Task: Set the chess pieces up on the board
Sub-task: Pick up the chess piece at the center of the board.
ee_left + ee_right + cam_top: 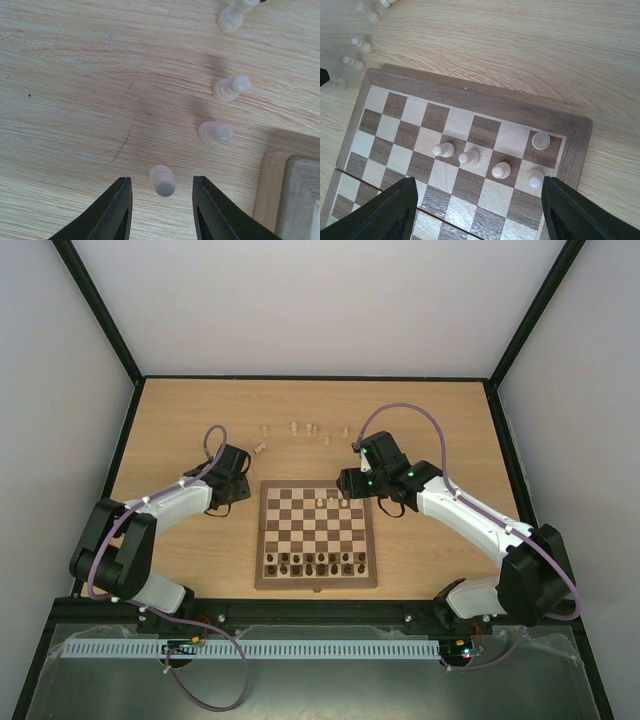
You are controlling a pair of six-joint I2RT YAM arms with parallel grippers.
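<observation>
The board (261,540) lies in the middle of the table. Two rows of dark chess pieces (315,562) stand along its near side. A few pale ones (330,501) stand near its far right corner. In the left wrist view, my left gripper (161,180) straddles a pale pawn (163,183) on the tabletop, with a gap on each side, so it is open. It sits left of the board's far corner (244,476). My right gripper (477,187) hangs open over the far right squares (350,483). Several pale pieces (469,157) stand below it, untouched.
More pale pieces (216,132) trail away from the left gripper on the bare wood. The board's corner (295,195) is close on its right. Other loose pale pieces (300,428) are scattered beyond the board's far edge. Black posts frame the table.
</observation>
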